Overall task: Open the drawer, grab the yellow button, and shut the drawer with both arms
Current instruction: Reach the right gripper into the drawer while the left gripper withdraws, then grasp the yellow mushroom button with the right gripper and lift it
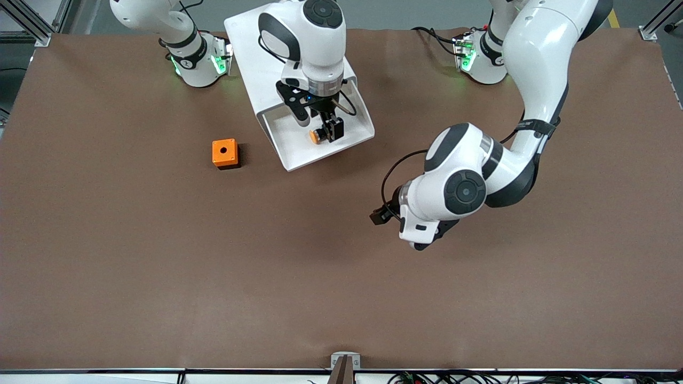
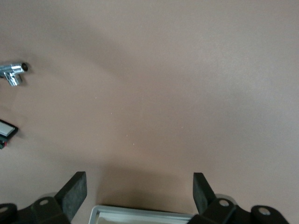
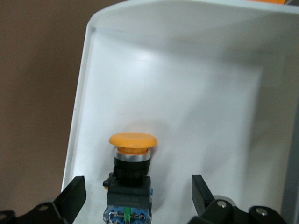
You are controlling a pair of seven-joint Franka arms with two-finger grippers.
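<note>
Right gripper (image 3: 135,193) over open white drawer (image 1: 299,152), fingers apart astride button (image 3: 132,161) lying in drawer. Left gripper (image 2: 139,193) fingers apart, over bare brown counter (image 1: 160,256). Orange cube (image 1: 224,153) beside drawer.

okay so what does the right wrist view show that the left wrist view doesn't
Only the right wrist view shows the button, orange cap and black-and-blue body, lying in the open white drawer, with the right gripper open around it, fingers clear of it.

Only the left wrist view shows a small chrome fitting and a small black part with a white face on the table; it also shows the white drawer's rim between the open left gripper's fingers.

Both show a pair of black fingers spread wide and the brown table.
</note>
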